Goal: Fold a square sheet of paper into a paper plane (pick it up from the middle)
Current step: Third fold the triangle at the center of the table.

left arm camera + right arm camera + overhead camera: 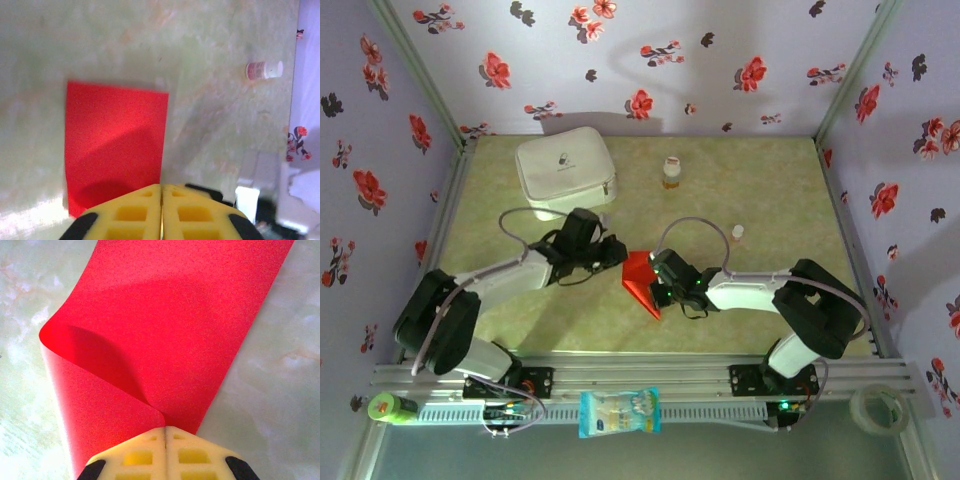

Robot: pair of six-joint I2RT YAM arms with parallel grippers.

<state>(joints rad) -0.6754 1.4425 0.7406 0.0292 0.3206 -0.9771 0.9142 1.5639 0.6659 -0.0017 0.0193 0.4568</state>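
Marbled table: red paper, white case, bottle.

LIGHT bright, even, from above | SHADOW soft, diffuse pools on the table; dark rounded patch on the square sheet of paper | GLARE pale wash at lower left of left wrist view | FOCUS left wrist view blurred throughout, right wrist view sharper

Matt red paper; tabletop seemingly glossy.

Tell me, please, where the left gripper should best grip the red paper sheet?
Probably the red paper sheet at its rolled-over bend, coming in low from opposite the right gripper, which pinches one end: that bend stands off the table.
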